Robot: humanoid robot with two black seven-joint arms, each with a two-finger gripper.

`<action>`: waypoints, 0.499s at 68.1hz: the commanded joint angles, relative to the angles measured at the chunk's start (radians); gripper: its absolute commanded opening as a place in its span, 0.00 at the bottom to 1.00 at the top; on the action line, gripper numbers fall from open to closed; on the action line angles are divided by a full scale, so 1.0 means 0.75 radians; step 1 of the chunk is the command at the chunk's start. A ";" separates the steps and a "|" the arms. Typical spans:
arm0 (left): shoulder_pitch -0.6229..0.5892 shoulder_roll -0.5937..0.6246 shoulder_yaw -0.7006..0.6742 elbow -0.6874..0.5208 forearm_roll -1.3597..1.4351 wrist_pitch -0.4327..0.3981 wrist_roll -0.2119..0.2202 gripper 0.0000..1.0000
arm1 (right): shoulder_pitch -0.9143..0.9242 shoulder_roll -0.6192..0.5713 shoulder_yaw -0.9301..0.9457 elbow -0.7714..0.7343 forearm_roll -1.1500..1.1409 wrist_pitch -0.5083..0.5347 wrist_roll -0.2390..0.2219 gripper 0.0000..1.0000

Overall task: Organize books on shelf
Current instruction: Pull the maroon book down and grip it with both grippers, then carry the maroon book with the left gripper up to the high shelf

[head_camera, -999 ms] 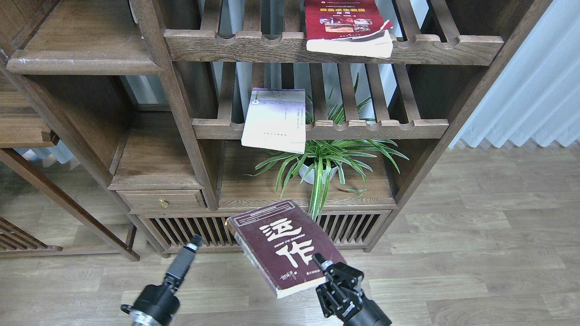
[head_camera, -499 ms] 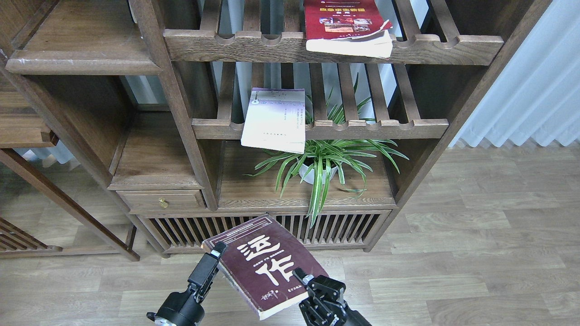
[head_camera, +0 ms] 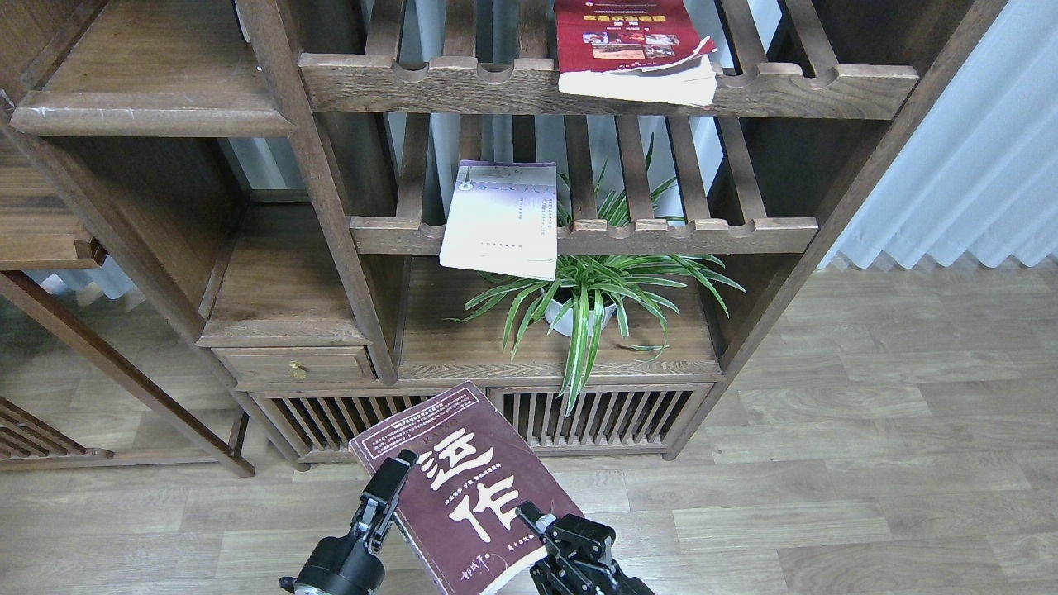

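The maroon book [head_camera: 463, 496] with big white characters is held low in front of the cabinet, cover up and tilted, above the wood floor [head_camera: 868, 463]. The right claw [head_camera: 536, 522] is clamped on its lower right edge. The left claw [head_camera: 388, 487] touches the book's left edge; whether its fingers are pinching the book or only resting against it, I cannot tell. The pale book [head_camera: 500, 221] lies on the middle slatted rack [head_camera: 686, 233], its front hanging over the rail. The red book [head_camera: 632, 49] lies on the upper slatted rack [head_camera: 793, 87]. The flat brown shelf [head_camera: 149, 95] sits at upper left. A potted plant [head_camera: 591, 297] stands below the pale book.
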 commanded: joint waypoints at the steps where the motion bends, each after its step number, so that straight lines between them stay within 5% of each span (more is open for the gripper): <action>1: 0.002 0.036 -0.056 -0.006 -0.002 0.000 0.005 0.06 | 0.060 -0.007 0.005 -0.008 -0.052 0.000 0.004 1.00; 20: 0.002 0.132 -0.285 0.008 0.014 0.000 0.043 0.07 | 0.107 -0.054 0.014 -0.020 -0.069 0.000 0.004 1.00; 34: 0.000 0.227 -0.279 0.062 0.023 0.000 0.078 0.07 | 0.121 -0.066 0.005 -0.028 -0.077 0.000 -0.002 1.00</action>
